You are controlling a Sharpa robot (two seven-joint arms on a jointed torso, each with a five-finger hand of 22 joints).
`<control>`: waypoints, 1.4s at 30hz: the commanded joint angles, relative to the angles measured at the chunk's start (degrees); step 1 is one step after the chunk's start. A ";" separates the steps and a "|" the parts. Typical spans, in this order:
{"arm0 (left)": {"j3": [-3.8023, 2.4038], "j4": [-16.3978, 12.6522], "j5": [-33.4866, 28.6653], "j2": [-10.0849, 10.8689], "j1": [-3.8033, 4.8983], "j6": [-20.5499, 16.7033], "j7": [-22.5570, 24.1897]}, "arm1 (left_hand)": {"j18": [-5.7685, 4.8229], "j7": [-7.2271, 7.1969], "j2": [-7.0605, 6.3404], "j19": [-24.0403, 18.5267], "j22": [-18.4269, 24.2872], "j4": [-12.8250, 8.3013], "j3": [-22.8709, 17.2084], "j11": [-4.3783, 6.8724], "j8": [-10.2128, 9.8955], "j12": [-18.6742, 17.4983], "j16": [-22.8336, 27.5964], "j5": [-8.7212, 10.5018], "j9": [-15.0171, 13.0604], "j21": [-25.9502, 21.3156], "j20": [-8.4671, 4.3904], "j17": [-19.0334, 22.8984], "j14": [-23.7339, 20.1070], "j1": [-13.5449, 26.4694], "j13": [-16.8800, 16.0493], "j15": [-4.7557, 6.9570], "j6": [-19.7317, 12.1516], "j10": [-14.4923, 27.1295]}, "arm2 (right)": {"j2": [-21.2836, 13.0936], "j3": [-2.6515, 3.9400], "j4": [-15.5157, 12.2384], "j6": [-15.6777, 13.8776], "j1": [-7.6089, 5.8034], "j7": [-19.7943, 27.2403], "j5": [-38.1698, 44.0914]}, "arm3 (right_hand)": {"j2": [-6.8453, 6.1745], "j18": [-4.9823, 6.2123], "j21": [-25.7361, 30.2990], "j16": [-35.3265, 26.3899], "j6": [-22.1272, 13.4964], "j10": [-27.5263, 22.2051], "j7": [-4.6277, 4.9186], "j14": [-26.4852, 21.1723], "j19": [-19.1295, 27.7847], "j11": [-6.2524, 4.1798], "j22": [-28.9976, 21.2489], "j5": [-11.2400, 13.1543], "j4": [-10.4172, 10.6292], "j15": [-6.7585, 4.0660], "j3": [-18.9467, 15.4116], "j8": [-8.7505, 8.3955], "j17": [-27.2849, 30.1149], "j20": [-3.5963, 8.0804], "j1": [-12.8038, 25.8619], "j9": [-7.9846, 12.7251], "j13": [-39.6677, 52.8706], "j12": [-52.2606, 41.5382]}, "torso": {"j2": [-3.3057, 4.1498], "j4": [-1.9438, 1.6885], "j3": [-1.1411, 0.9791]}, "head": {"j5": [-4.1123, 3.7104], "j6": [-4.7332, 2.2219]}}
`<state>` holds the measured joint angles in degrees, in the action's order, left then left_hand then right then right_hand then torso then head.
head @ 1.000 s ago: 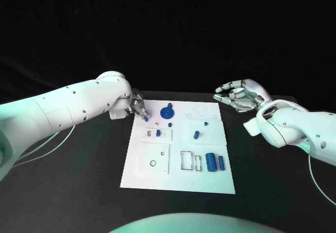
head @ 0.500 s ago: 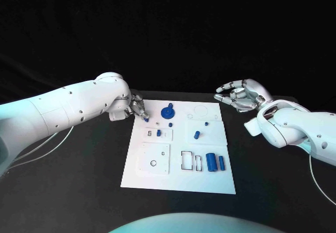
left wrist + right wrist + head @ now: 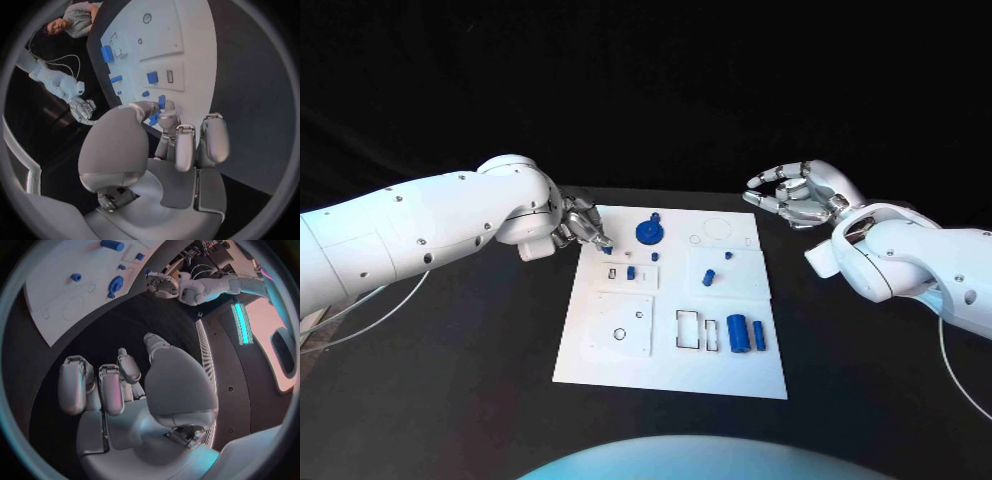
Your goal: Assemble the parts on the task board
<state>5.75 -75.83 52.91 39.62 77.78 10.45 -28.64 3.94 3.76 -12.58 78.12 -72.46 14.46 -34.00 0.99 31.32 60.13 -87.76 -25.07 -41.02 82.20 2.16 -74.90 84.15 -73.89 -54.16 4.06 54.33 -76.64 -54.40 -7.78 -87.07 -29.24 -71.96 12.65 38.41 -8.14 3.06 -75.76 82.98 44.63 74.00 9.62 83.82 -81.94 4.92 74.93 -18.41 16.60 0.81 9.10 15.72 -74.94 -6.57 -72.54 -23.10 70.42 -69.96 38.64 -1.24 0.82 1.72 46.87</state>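
1. Board: white task board (image 3: 668, 350) lies flat mid-table on the black table (image 3: 459, 380), long side running away from the robot.
2. Left hand (image 3: 581, 228) sits at the board's far left corner. Its fingertips pinch a small blue part (image 3: 604, 246) just over the board's edge; the left wrist view shows the same blue piece (image 3: 161, 102) between thumb and a finger, other fingers loosely curved beside it.
3. Right hand (image 3: 795, 195) hangs above the table off the board's far right corner, apart from it. Fingers curled in a loose arc, nothing in them — the right wrist view shows the palm (image 3: 131, 385) bare, fingers bent over dark table.
4. Parts on the board:
   - large blue knob-like part (image 3: 649, 232) near the far edge, just beside the left hand's fingertips;
   - small blue ring (image 3: 692, 240) to its right;
   - small blue block (image 3: 632, 271) and an empty rectangular slot in the left middle panel;
   - slanted blue piece (image 3: 708, 276) on the right middle panel;
   - two upright-lying blue cylinders (image 3: 736, 333) and (image 3: 757, 335) side by side near the right near corner, next to a rectangular cutout (image 3: 689, 330).
5. Square panel with a round hole (image 3: 619, 335) occupies the near left of the board.
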 commanded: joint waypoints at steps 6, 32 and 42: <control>0.35 -4.04 3.61 1.78 -0.41 -5.94 2.84 | -0.14 -0.33 -1.02 0.84 -0.95 -10.28 -10.98 0.17 0.31 0.41 -0.23 -0.57 -2.65 0.56 -0.17 -10.73 4.74 0.29 -0.21 0.35 1.06 -0.79 | -0.03 -0.01 0.22 0.16 0.08 0.65 0.29 | 0.60 0.53 0.29 -0.34 -0.35 0.05 0.09 2.64 0.20 -0.16 5.57 -0.33 -0.23 -0.41 0.17 0.38 -1.26 0.15 0.19 0.09 0.01 0.10 | -0.01 0.03 0.03 | 0.23 0.10; 2.17 -5.39 8.58 1.14 -2.79 -3.95 0.53 | -0.17 -0.47 -1.52 0.91 -1.10 -10.57 -11.51 0.32 0.31 0.38 -0.19 -0.78 -2.71 0.67 -0.27 -10.62 4.72 0.61 -0.11 0.49 1.46 -1.09 | 0.09 -0.01 0.19 0.22 0.22 0.46 0.18 | 0.76 0.56 0.43 -0.42 -0.36 -0.02 0.08 2.62 0.25 -0.17 5.49 -0.49 -0.14 -0.43 0.20 0.47 -1.17 0.17 0.28 0.11 -0.15 0.24 | 0.02 0.00 0.00 | 0.31 0.24; 2.72 -5.15 8.51 0.90 -2.89 -3.22 0.27 | -0.16 -0.51 -1.62 0.86 -1.05 -10.62 -11.67 0.35 0.29 0.29 -0.17 -0.94 -2.72 0.66 -0.30 -10.58 4.71 0.75 0.00 0.52 1.58 -1.16 | 0.06 -0.01 0.18 0.24 0.22 0.50 0.18 | 0.76 0.56 0.43 -0.42 -0.36 -0.02 0.08 2.62 0.25 -0.17 5.49 -0.49 -0.14 -0.43 0.20 0.47 -1.17 0.17 0.28 0.11 -0.15 0.24 | 0.05 0.02 0.00 | 0.27 0.27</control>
<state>8.48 -80.96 61.18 40.69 74.92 5.87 -28.15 3.95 3.36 -13.97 78.73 -73.53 14.84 -34.41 1.22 31.30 60.39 -87.76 -25.76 -41.03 82.55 1.96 -74.93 83.94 -72.88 -54.16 4.28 55.54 -77.43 -54.38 -7.79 -86.84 -29.25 -71.78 12.71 38.34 -7.84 3.05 -75.52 82.76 44.63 74.00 9.62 84.03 -81.94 4.92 74.90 -18.63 16.60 0.60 9.10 15.94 -74.92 -6.57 -72.24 -23.06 70.34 -69.96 38.68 -1.20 0.86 2.06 47.13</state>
